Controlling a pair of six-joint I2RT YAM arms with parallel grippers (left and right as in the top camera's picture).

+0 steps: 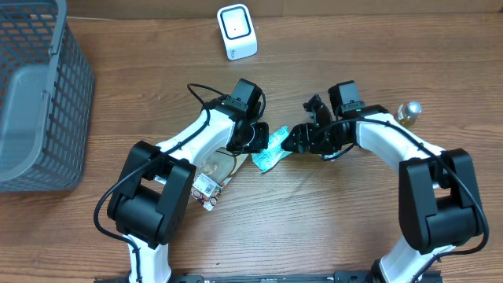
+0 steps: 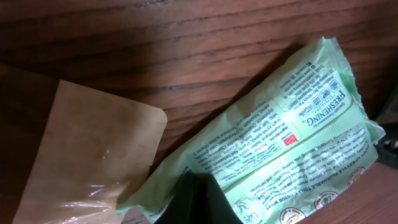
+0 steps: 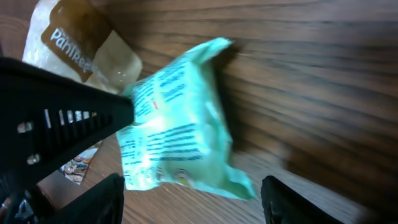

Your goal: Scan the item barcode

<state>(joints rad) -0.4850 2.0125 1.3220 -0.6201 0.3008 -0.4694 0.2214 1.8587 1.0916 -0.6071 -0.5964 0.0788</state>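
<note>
The left tool (image 1: 262,141) is pressed together on one end of the green packet (image 1: 271,155). The rest of the packet sticks out from that tool toward the right tool (image 1: 297,140), whose fingers stand spread on either side of the packet's free end and hold nothing. I cannot tell whether the packet hangs clear of the counter (image 1: 314,228) or rests on it.

The first risk is the grip. The left tool pinches only soft, slick wrapping near the edge, so a quick swing could let the film slide out and drop the packet. If the right tool closes to take over, it may catch only a crinkled corner. If the left tool lets go too early, neither tool will be holding the packet.

The second risk is the read. The scanner (image 1: 236,31) stands well beyond the left tool, toward the far edge of the counter. The printed face shows in the left wrist view, but I cannot pick out a barcode. A fold, glare off the film or a finger lying across the code could block the scan.

A brown pouch (image 2: 93,155) lies just beside the left tool, below the packet. A low sweep could drag it along or push it aside.
</note>
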